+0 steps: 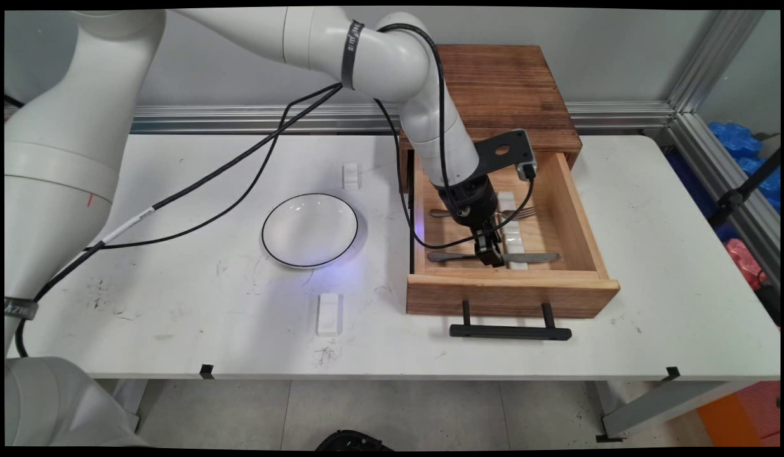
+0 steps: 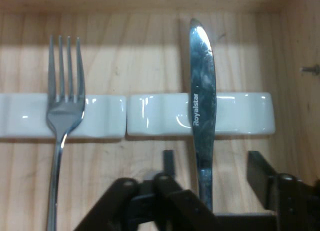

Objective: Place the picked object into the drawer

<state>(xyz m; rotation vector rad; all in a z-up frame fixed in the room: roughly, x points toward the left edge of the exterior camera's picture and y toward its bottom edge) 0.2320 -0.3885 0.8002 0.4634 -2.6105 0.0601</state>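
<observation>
Claw [image 1: 491,252] down inside open drawer [image 1: 582,209], fingers [image 2: 260,173] spread wide either side of knife [image 2: 202,111] handle, gripping nothing. Knife blade propped on white rest [image 2: 235,113] just ahead; fork [image 2: 64,116] alongside on second rest [image 2: 105,116]. Away on worktop [image 1: 652,254]: bowl [image 1: 310,230] and two white blocks [image 1: 329,314].

- The knife [image 2: 202,106] has "Royalstar" stamped on its blade, the letters running lengthwise where the blade crosses the white rest [image 2: 235,113].
- No other lettering is readable.
</observation>
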